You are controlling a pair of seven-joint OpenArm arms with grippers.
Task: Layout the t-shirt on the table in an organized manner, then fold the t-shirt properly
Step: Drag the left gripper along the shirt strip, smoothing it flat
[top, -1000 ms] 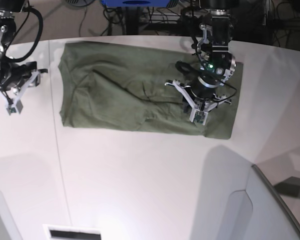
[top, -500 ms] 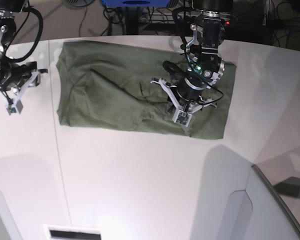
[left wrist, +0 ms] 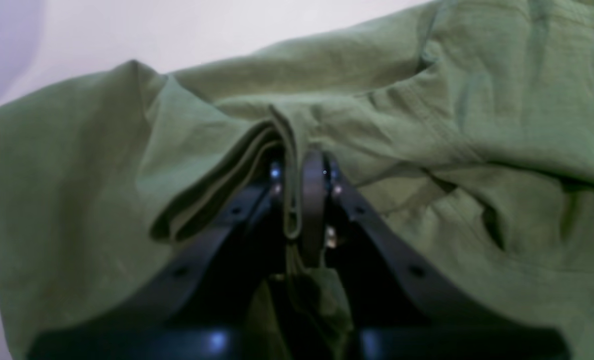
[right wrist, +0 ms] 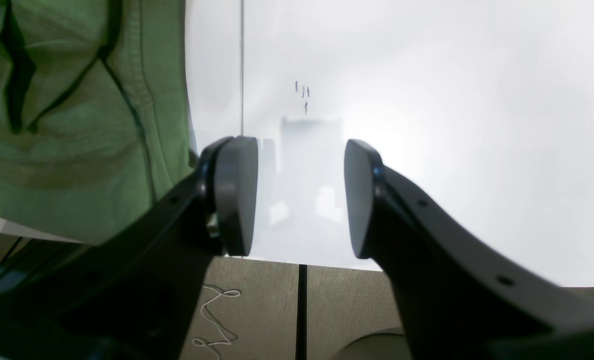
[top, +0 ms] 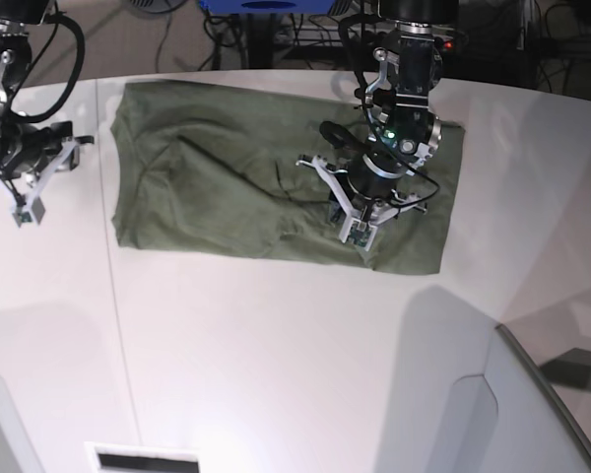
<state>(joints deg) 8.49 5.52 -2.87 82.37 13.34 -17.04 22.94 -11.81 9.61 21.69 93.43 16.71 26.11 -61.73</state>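
The olive-green t-shirt (top: 207, 187) lies spread and wrinkled across the far half of the white table (top: 276, 355). My left gripper (top: 360, 232) rests on the shirt's right part, near its front edge. In the left wrist view this left gripper (left wrist: 297, 170) is shut on a raised fold of the t-shirt (left wrist: 476, 100), with cloth pinched between the fingers. My right gripper (top: 25, 207) hovers left of the shirt near the table's left edge. Its jaws stand open in the right wrist view with nothing between them (right wrist: 299, 195); the t-shirt's (right wrist: 77, 125) edge lies beside it.
A thin seam (top: 113, 315) runs down the table at the left. A grey-rimmed panel (top: 532, 414) stands at the lower right and a slotted white piece (top: 143, 458) at the bottom edge. Cables (top: 276, 39) hang behind the table. Carpet (right wrist: 277, 310) shows past the table's edge.
My left gripper has moved left, dragging the shirt's right part with it, so the right edge now sits further left. In the last half second it barely moved. The right arm held still.
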